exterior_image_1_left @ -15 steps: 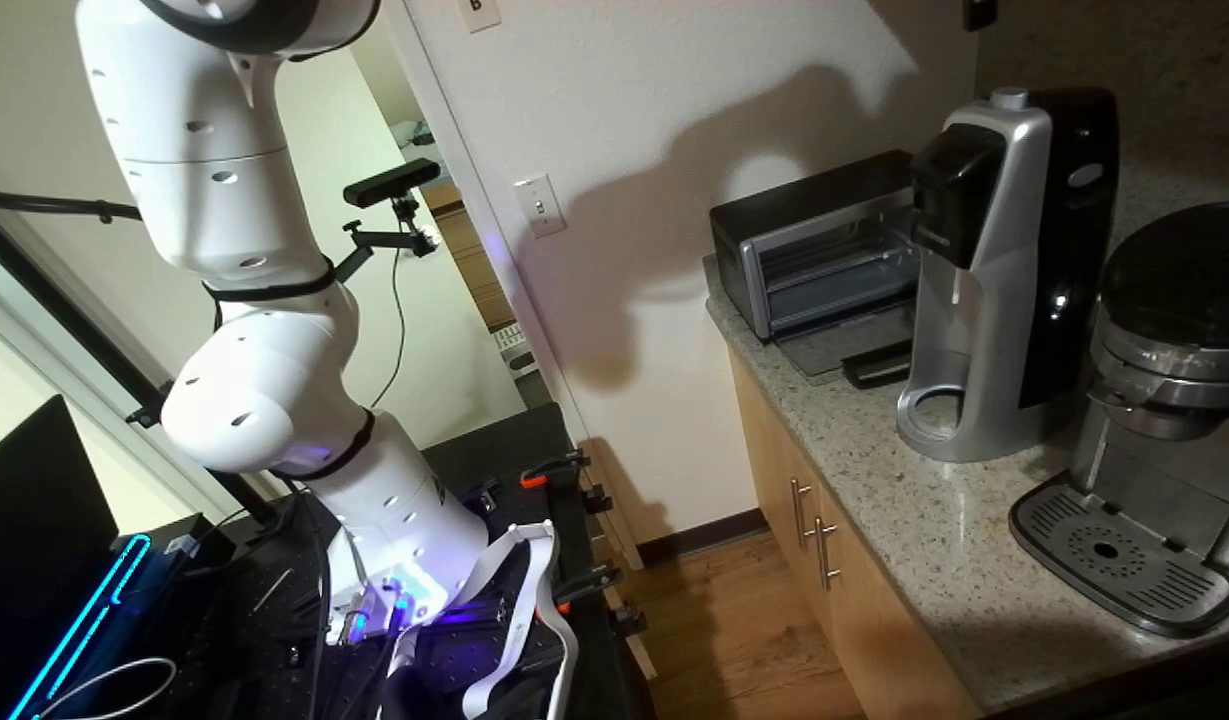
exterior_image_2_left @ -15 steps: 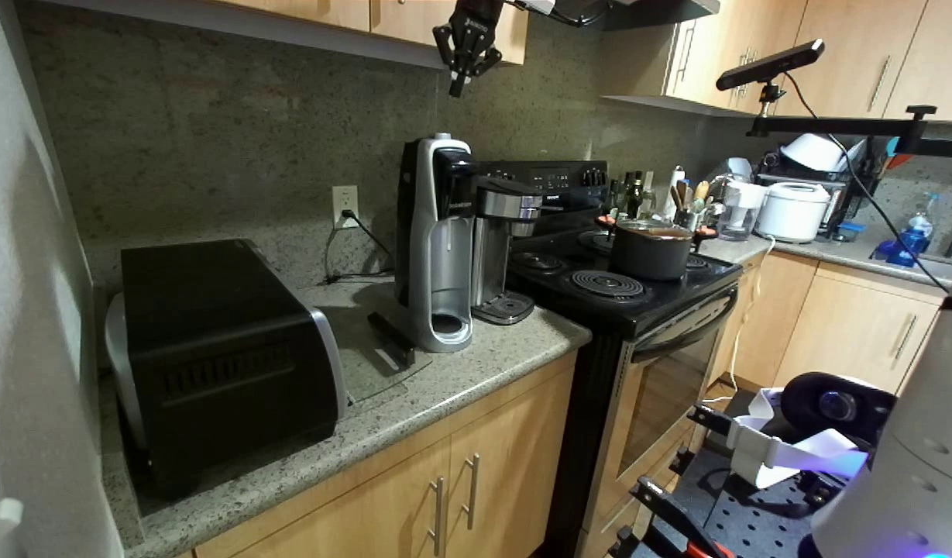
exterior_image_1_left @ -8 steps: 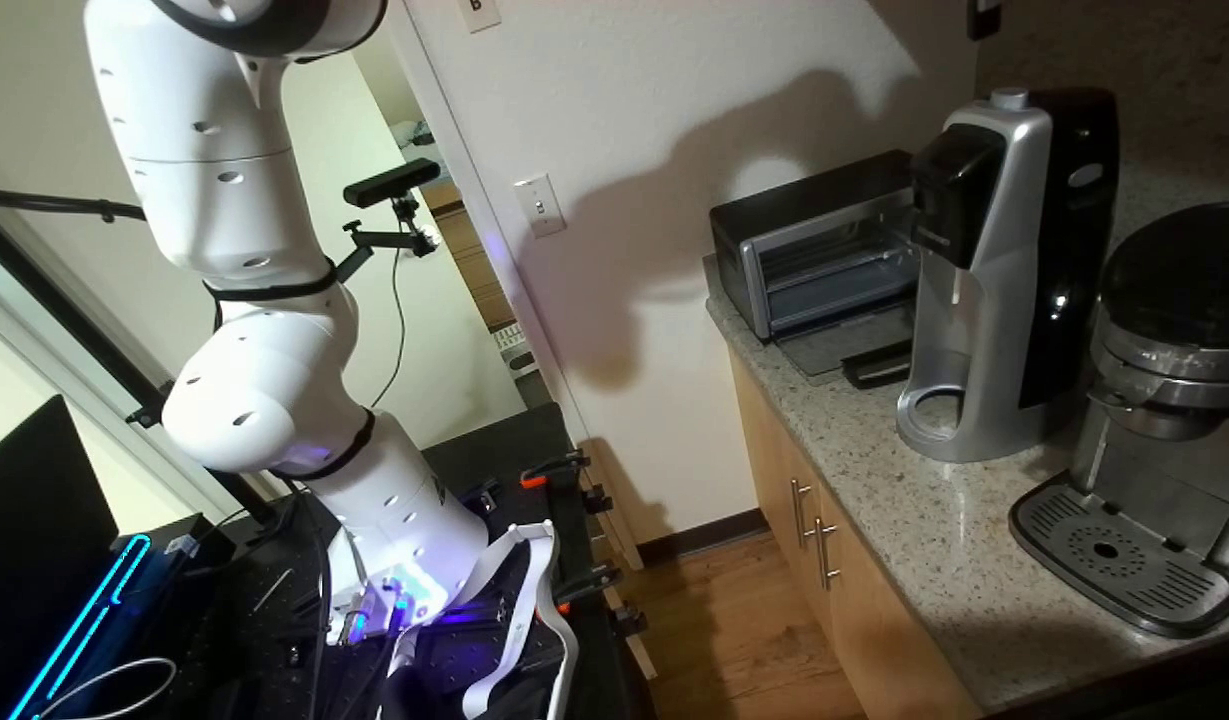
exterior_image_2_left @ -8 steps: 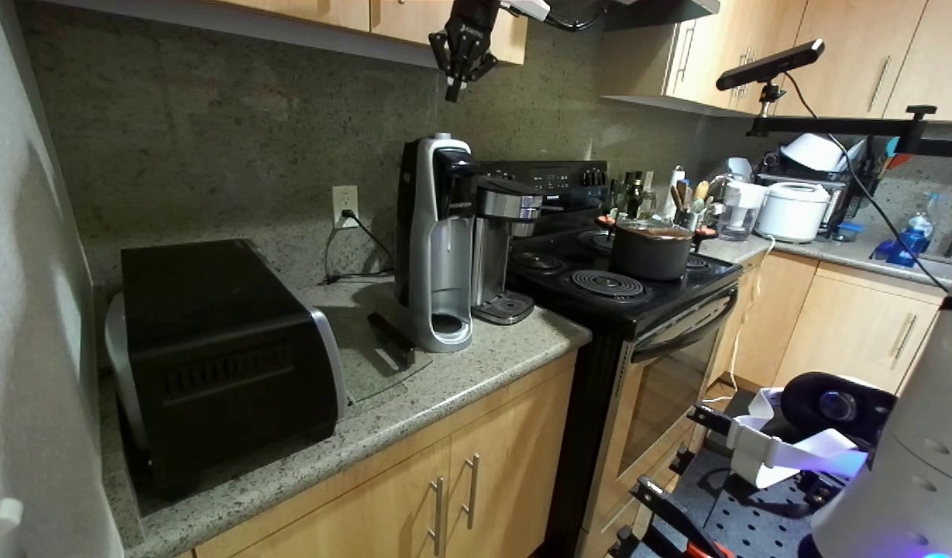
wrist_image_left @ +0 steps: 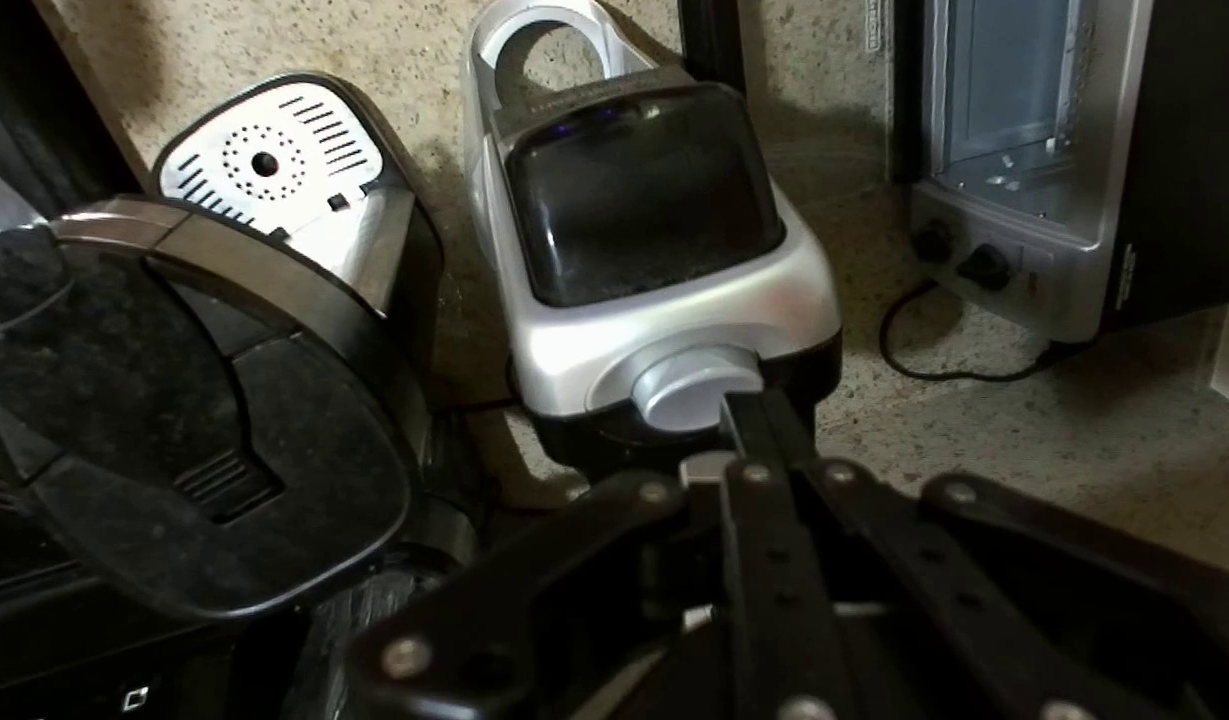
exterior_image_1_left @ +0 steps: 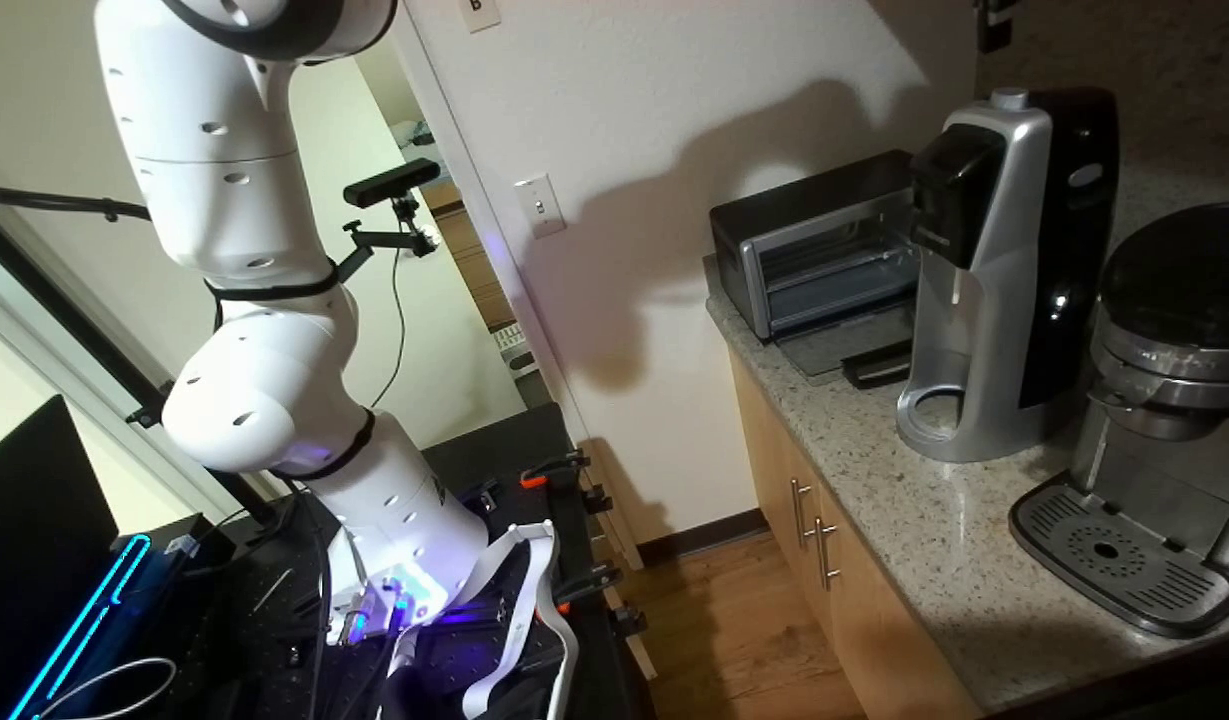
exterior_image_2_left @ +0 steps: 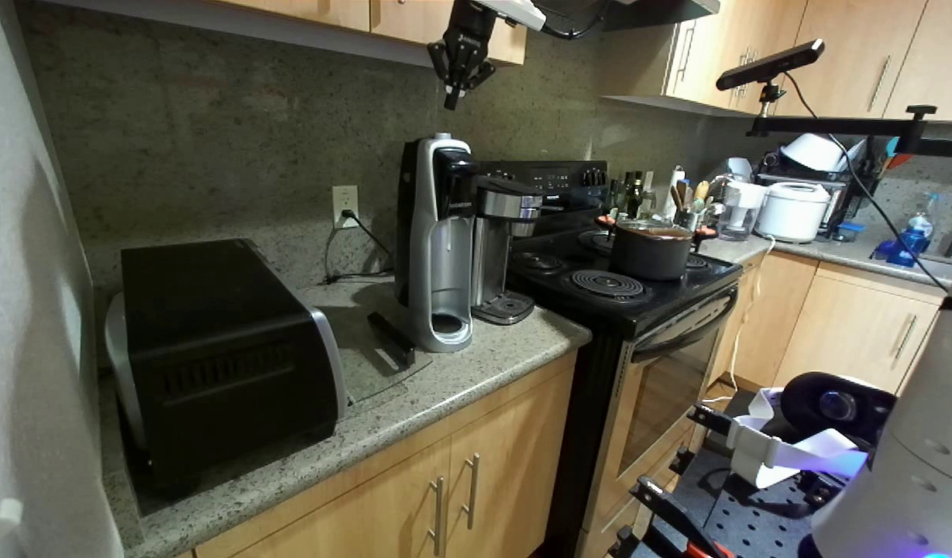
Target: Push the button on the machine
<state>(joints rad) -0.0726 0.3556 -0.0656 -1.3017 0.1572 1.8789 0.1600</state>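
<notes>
A Robotiq gripper (exterior_image_2_left: 451, 101), jaws closed on nothing, hangs above an upright countertop soda maker (exterior_image_2_left: 427, 232). The silver button (wrist_image_left: 699, 388) atop the soda maker lies below the gripper, the two apart; pressing likely means descending along the soda maker's long axis.

Uneven light, large soft shadow (exterior_image_1_left: 624, 265) across wall (exterior_image_1_left: 624, 100), glaring drip tray (wrist_image_left: 264, 115)
</notes>
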